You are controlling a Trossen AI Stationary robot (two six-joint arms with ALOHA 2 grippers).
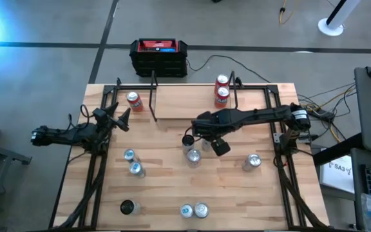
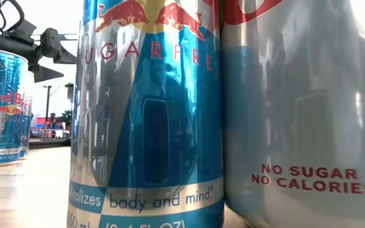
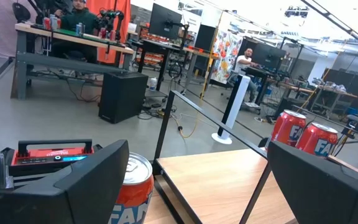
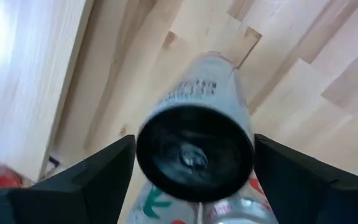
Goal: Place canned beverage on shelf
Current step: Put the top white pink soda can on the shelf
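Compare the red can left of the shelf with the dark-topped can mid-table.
The red can has a red body and silver top; the dark-topped can is silver with a black top. The red can is beside the shelf; the dark-topped can is mid-table. Both are drink cans.

Blue can [image 2: 147, 114]: "SUGARFREE", "body and mind". Silver can [image 2: 303, 114]: "NO SUGAR NO CALORIES".

High view hangs overhead, looking down at an angle on the table [image 1: 172, 161]. Low view sits at tabletop level, pressed against two cans [image 2: 147, 114]. Left wrist view faces across the shelf [image 3: 222, 180] into the room; right wrist view looks steeply down, close to a can [image 4: 197, 149]
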